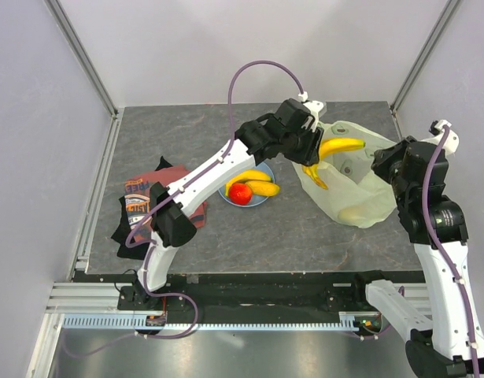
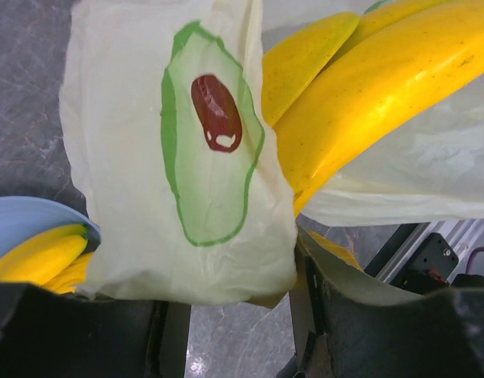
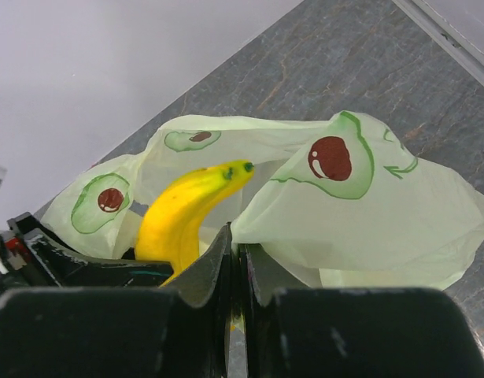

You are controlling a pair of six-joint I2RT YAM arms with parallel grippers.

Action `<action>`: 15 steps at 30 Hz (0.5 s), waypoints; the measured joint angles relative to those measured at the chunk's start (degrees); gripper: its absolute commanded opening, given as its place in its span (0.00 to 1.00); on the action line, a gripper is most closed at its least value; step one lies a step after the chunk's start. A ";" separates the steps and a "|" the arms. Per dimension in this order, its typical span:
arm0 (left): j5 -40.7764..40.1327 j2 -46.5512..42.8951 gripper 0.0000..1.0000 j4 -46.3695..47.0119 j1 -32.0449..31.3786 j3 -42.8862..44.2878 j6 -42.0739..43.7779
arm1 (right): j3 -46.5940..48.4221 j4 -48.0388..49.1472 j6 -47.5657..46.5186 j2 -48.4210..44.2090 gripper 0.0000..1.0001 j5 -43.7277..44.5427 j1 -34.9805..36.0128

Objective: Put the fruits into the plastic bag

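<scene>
Reaching toward the far right corner of the desk [image 1: 226, 142], the left gripper [image 1: 311, 154] held a bunch of bananas [image 1: 338, 146] clamped between half-spread jaws, just above the mouth of the plastic bag [image 1: 363, 193]. One banana pointed toward the right edge; another hung down over the bag's left lip. The bag, pale green with avocado prints, lay crumpled beside the desk's right edge, and a yellowish shape showed faintly through its near side. The right gripper [image 3: 235, 272], jaws almost together, pinched the thin film of the bag's rim and held that side raised. A blue plate [image 1: 256, 202] sat at mid-desk, left of the bag and apart from it, carrying plate bananas [image 1: 256, 183] and a red fruit [image 1: 240, 194]. A red printed T-shirt [image 1: 143, 206] lay near the left edge.
</scene>
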 measured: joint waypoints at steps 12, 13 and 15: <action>4.92 4.74 0.11 -8.33 1.11 5.51 -1.70 | -6.62 2.69 -3.72 1.46 0.15 -6.80 0.00; 5.81 4.79 0.11 -8.63 1.49 5.81 -2.34 | -7.39 2.97 -4.26 1.44 0.15 -8.35 0.00; 7.76 4.81 0.11 -8.74 2.45 6.45 -3.67 | -8.57 3.72 -5.31 1.22 0.15 -10.82 0.00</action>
